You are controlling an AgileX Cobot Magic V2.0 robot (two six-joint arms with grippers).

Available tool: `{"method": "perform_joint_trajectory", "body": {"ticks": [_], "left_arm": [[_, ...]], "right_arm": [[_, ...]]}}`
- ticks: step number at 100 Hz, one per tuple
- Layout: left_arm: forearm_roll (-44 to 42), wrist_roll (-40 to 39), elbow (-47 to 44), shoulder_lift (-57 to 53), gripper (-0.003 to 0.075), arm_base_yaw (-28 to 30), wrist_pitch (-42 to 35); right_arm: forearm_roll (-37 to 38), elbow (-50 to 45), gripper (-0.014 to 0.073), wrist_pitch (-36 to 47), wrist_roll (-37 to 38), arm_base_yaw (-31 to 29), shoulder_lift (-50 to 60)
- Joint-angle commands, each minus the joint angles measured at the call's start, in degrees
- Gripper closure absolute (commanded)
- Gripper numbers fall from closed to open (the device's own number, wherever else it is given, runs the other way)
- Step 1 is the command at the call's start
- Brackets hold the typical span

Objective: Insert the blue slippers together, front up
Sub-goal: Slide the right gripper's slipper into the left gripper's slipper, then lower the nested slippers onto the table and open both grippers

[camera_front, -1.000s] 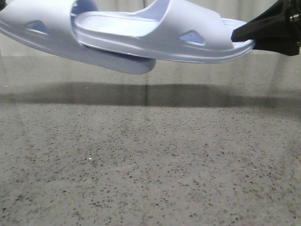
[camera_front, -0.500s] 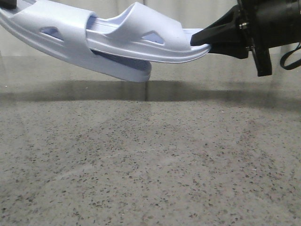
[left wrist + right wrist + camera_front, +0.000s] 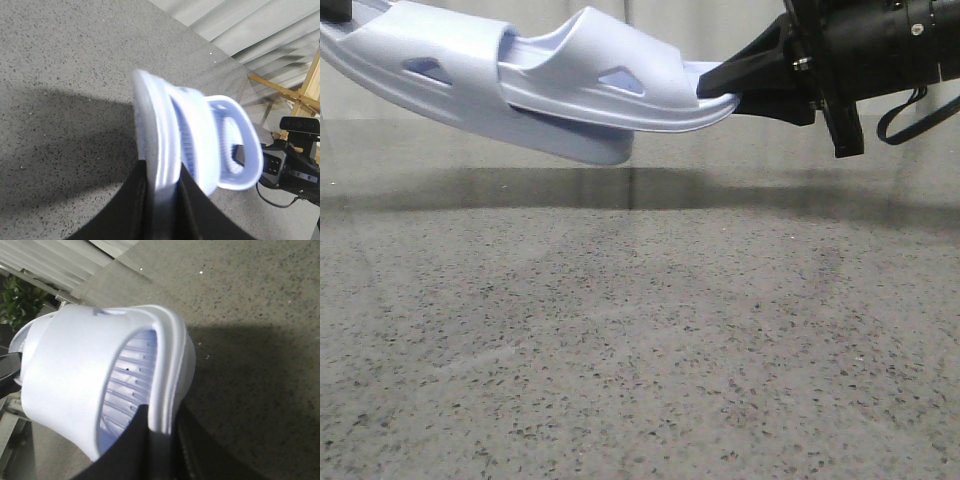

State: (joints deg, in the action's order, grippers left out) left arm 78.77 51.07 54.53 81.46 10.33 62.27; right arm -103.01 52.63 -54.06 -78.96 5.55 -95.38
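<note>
Right hand (image 3: 712,85) is clamped on the toe edge of one slipper (image 3: 610,85), feeding it under the strap of the other slipper (image 3: 440,75), which the left hand (image 3: 162,192) pinches by its rim, both well above the counter (image 3: 640,330).

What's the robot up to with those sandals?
It holds two pale blue slippers in the air above the speckled table, one per arm. The right gripper pinches the end of the right slipper, whose other end is pushed under the strap of the left slipper. The left gripper clamps that one's edge. They are partly nested.
</note>
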Motion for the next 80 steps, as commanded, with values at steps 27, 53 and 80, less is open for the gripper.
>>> {"method": "perform_joint_trajectory", "body": {"ticks": [27,53,80], "left_arm": [[5.3,0.0,1.3,-2.1,0.0705,0.7,5.2],[5.3,0.7,1.3,-2.0,0.0705,0.2,0.0],[5.3,3.1,1.3,2.3,0.0705,-6.3,-5.0]], "right_arm": [[3.3,2.0,0.0449,-21.0,2.9,-10.3,2.7],[10.9,2.0,0.0449,-21.0,5.1,-19.1,6.8],[12.2,2.0,0.0449,-21.0,6.1,-22.1,8.8]]}}
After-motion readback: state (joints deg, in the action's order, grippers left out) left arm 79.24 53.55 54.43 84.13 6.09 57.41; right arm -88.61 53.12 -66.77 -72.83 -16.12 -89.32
